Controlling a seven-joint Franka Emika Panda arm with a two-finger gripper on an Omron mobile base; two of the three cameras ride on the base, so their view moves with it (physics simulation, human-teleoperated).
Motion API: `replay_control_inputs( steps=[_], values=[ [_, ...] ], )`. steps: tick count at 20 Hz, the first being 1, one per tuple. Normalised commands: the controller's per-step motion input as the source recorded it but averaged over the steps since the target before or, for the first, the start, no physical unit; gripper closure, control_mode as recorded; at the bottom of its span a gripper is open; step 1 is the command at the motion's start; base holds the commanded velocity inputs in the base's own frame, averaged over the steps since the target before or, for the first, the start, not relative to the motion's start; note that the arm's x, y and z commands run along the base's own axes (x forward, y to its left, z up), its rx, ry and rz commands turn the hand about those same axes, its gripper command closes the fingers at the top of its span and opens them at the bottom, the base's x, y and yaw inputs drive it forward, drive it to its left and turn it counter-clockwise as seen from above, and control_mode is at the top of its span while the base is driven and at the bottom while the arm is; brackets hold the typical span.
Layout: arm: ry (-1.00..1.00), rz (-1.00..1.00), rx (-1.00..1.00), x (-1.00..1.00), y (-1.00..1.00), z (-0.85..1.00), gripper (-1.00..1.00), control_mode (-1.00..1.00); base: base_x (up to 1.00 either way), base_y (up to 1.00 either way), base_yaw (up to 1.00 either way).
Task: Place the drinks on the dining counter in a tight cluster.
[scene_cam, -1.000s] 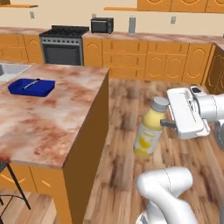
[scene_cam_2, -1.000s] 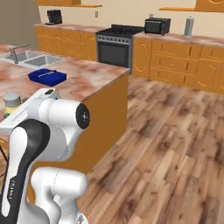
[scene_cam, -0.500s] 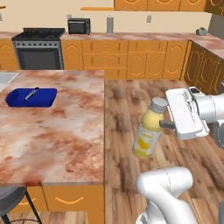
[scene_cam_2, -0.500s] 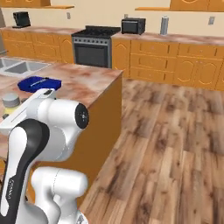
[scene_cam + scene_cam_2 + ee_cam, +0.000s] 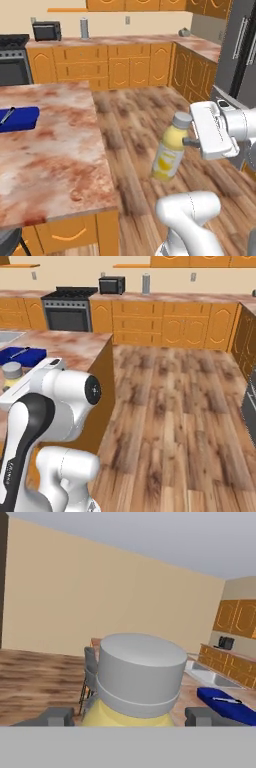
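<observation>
My tool (image 5: 189,142) grips the wide yellow bottle (image 5: 170,148) just below its grey cap (image 5: 182,119), holding it tilted in mid-air above the wooden floor (image 5: 145,130), off to the right of the dining tabletop (image 5: 55,150) and clear of its edge. From the camera on my hand, the grey cap (image 5: 140,672) looms large between my two dark fingertips (image 5: 55,716), which sit close against either side of the yellow body. The reddish-brown marbled tabletop carries a long blue box (image 5: 17,119) near its left side, with a thin pale object lying across the box; I cannot tell what that object is. In the right base view, the same blue box (image 5: 22,355) lies on the tabletop (image 5: 75,348) just beyond the bottle's cap (image 5: 12,370), which peeks out beside my white arm. Behind, orange cabinets (image 5: 120,65) run along the far wall beneath a second marbled counter holding a dark microwave (image 5: 46,31) and a grey canister (image 5: 84,28). A dark stove (image 5: 67,311) stands in that row. A grey stool (image 5: 90,667) shows past the cap in the hand view.
</observation>
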Motion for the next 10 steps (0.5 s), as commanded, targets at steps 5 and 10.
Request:
replay_control_inputs(
  steps=[5, 10],
  values=[
    [0.00, 0.00, 0.00, 0.00, 0.00, 0.00, 1.00, 1.00, -1.00, 0.71, -0.08],
    [0.00, 0.00, 0.00, 0.00, 0.00, 0.00, 1.00, 1.00, -0.62, 0.86, 0.00]
  ],
)
